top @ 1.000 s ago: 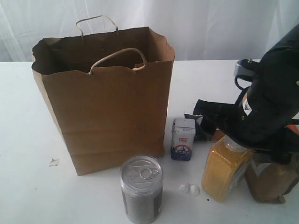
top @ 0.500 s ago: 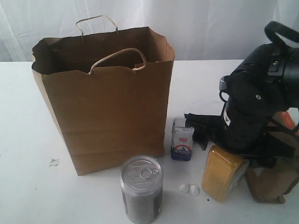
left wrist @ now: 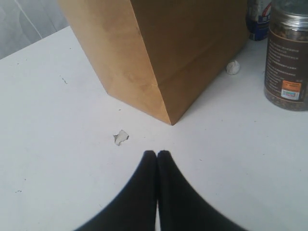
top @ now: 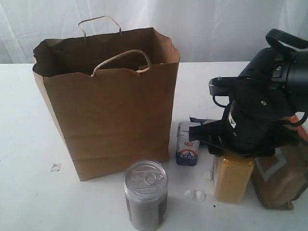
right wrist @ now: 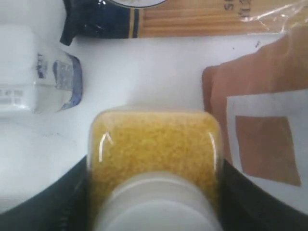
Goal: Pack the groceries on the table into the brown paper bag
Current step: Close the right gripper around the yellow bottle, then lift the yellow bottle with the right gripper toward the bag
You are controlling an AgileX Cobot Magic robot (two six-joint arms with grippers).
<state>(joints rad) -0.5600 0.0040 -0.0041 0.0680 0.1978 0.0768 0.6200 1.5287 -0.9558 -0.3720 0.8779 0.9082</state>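
Note:
The brown paper bag (top: 110, 110) stands open on the white table (top: 29, 192). In front of it is the pull-tab can (top: 146, 192), and to its right the small white-blue carton (top: 188, 143). My right gripper (top: 235, 147) comes down over the yellow-grain bottle (top: 233, 175), which stands upright. In the right wrist view its black fingers (right wrist: 77, 183) press both sides of the bottle (right wrist: 154, 144) just below the white cap. The brown pouch (top: 281, 178) stands right beside it. The dark-blue spaghetti packet (right wrist: 168, 17) lies behind. My left gripper (left wrist: 157, 154) is shut and empty, well above the table near the bag's corner (left wrist: 168, 48).
Small white crumbs (top: 195, 194) lie between the can and the bottle, and one flake (left wrist: 121, 137) lies just ahead of my left fingertips. The can (left wrist: 288, 57) and carton (left wrist: 260, 19) show past the bag in the left wrist view. A white curtain hangs behind the table.
My right arm has swung in and lowered onto the yellow-grain bottle. Its jaws have narrowed onto the bottle's sides, and the bottle went from tilted to upright. The left gripper is unchanged.

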